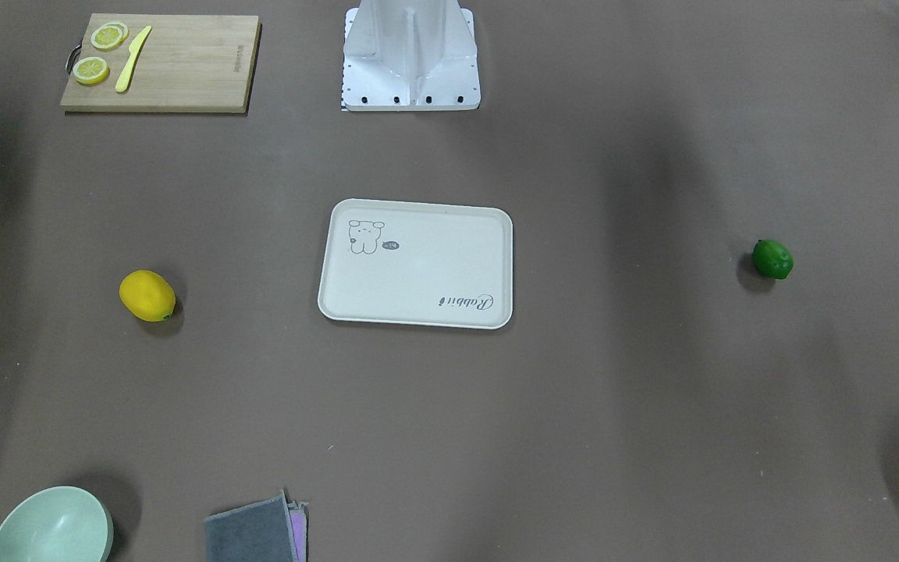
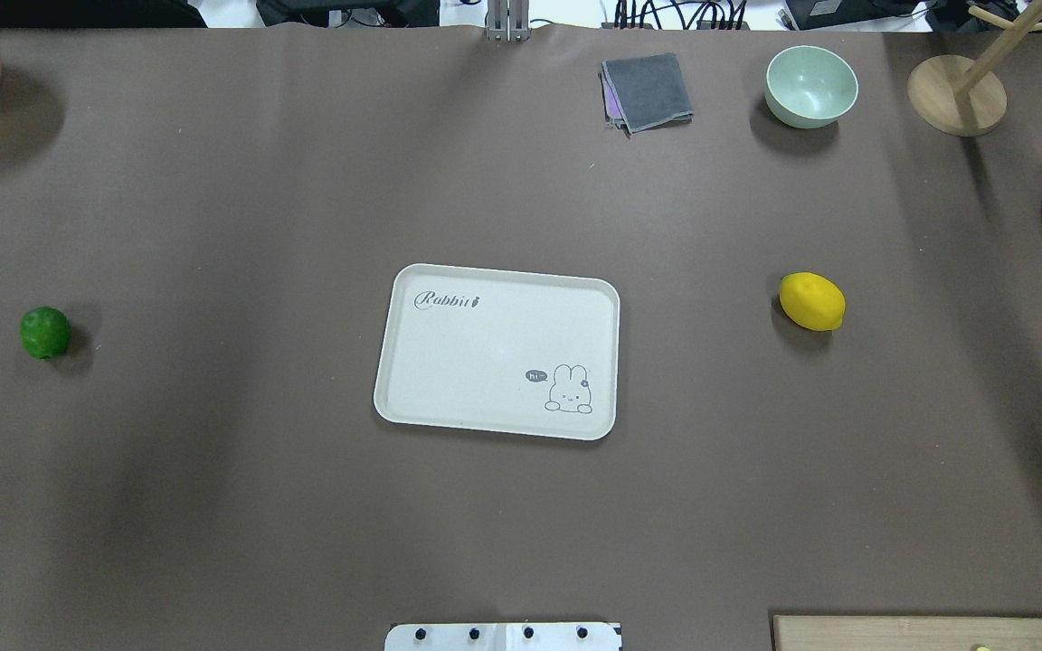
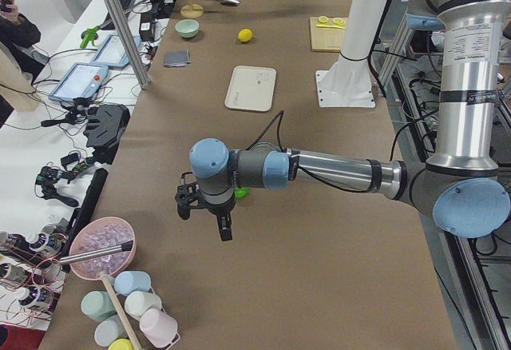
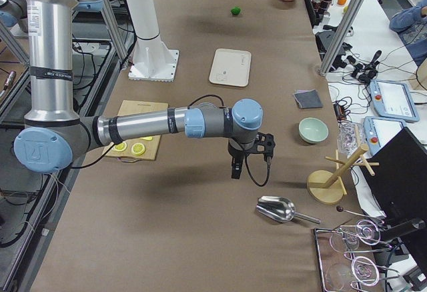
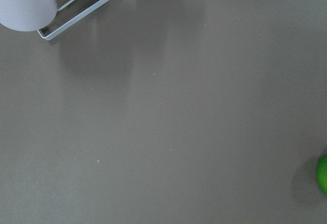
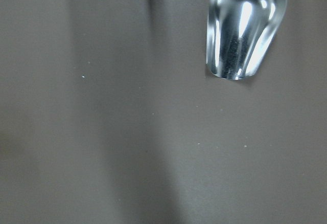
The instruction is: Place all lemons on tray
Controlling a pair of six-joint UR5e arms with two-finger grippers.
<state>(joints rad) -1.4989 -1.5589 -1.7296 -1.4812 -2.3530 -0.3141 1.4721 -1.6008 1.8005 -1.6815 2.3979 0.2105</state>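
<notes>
Progress is zero, as you can see: the tray (image 2: 485, 344) holds no fruit, the yellow lemon (image 2: 811, 301) lies well apart on the robot's right, and the green lemon (image 2: 45, 333) well apart on its left. The left gripper (image 3: 204, 224) and the right gripper (image 4: 251, 161) hang above the table (image 2: 213, 506), probably empty; whether their jaws are apart or together I cannot tell.

- We see the tray (image 2: 485, 353), cream-white and rectangular with rounded corners and a raised rim, lying flat at mid-desk, well apart from every edge.
- We find the yellow lemon (image 2: 811, 301) on its side toward the desk's edge on the robot's right, well apart from the tray.
- We find the glossy green lemon (image 2: 45, 332) near the opposite edge, also on the desk.
</notes>
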